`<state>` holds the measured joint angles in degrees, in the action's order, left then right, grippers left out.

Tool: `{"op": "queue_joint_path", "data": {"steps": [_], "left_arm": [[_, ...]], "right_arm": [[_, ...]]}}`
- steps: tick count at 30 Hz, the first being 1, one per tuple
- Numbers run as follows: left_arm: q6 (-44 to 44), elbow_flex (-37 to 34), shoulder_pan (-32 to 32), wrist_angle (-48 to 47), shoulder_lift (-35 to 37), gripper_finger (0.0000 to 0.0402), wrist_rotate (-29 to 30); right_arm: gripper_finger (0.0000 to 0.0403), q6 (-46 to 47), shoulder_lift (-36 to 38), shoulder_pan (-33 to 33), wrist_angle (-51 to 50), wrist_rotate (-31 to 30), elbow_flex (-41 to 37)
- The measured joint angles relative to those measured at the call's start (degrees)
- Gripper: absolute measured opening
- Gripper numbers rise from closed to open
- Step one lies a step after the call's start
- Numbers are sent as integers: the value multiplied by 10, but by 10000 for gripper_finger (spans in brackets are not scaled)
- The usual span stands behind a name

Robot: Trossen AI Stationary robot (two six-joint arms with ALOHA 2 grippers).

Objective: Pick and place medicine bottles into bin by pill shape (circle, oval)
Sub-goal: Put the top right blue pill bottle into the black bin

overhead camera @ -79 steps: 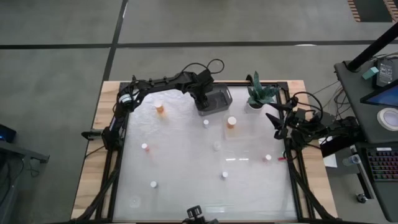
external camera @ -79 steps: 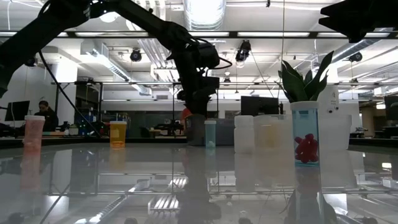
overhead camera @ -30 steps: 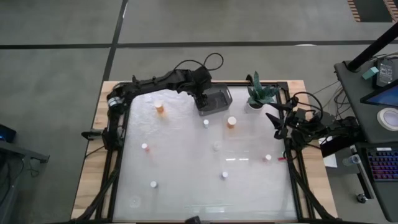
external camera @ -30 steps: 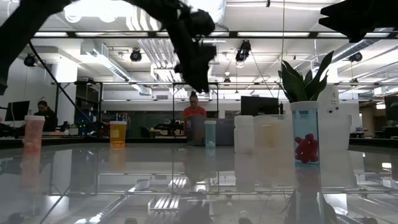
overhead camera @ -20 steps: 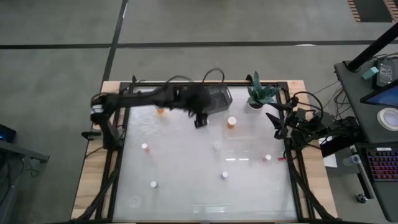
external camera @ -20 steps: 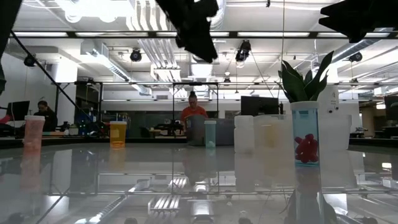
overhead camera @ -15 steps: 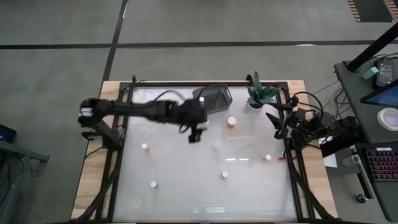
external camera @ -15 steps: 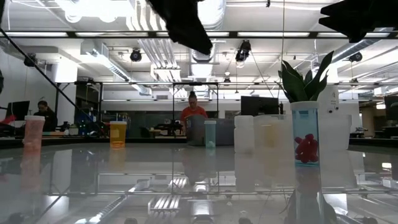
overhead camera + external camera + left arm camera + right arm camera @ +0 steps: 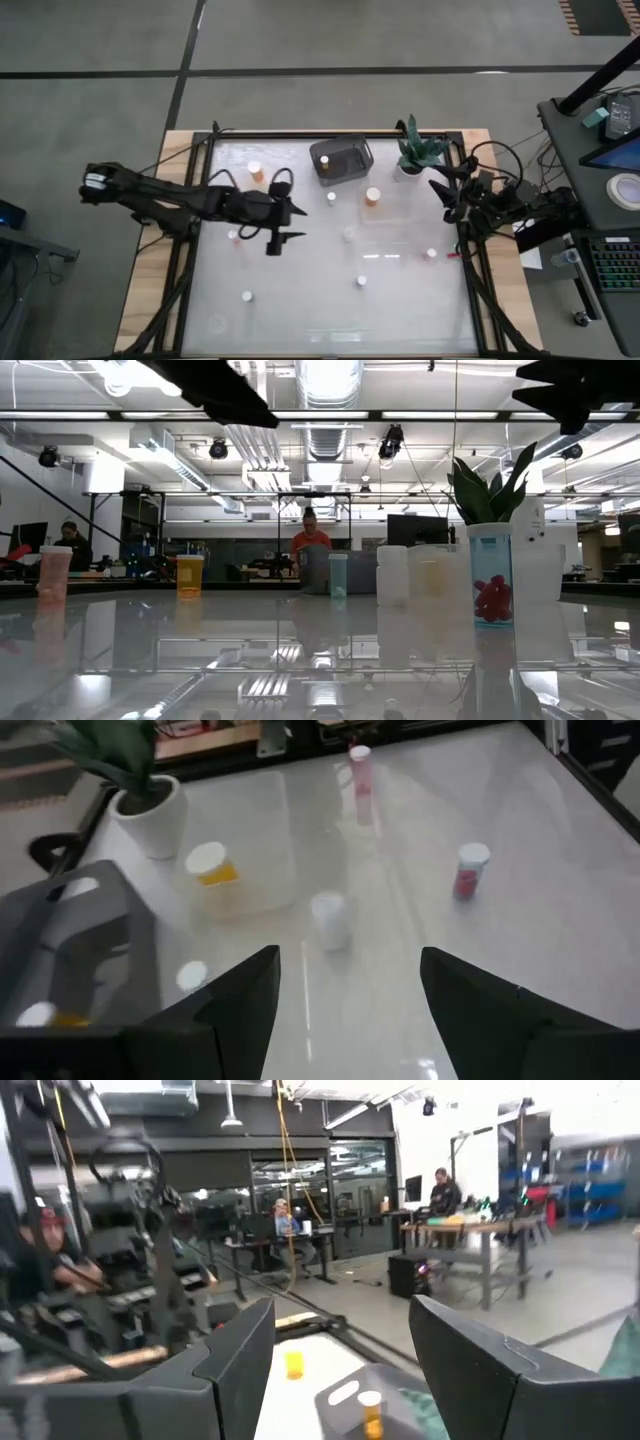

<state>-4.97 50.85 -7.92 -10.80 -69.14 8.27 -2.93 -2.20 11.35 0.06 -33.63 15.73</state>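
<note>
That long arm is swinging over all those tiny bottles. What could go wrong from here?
Two things, probably. The left gripper hangs open over the table with a small white-capped bottle close beside it, so a low sweep might knock that over. The bottles are scattered widely, and the bin sits at the far edge beside the potted plant, so a long carry could clip the orange bottle on the way.

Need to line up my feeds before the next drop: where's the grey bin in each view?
High view: grey bin at the table's far edge, near the middle.
Low view: bin far back, centre.
Left wrist view: bin close, just past one finger.
Right wrist view: bin between the two fingers.
Shared landmark: the potted plant beside it.
</note>
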Motion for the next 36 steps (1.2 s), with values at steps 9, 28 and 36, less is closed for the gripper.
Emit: {"op": "queue_joint_path", "data": {"steps": [9, 28, 36], "left_arm": [[-47, -94, 0, 25, 126, 226, 40], [-45, -194, 1, 33, 284, 226, 112], [-41, -194, 1, 7, 288, 226, 112]], "right_arm": [[224, 49, -44, 0, 77, 11, 0], [224, 37, -323, 0, 95, 11, 177], [224, 81, -450, 0, -11, 11, 308]]}}
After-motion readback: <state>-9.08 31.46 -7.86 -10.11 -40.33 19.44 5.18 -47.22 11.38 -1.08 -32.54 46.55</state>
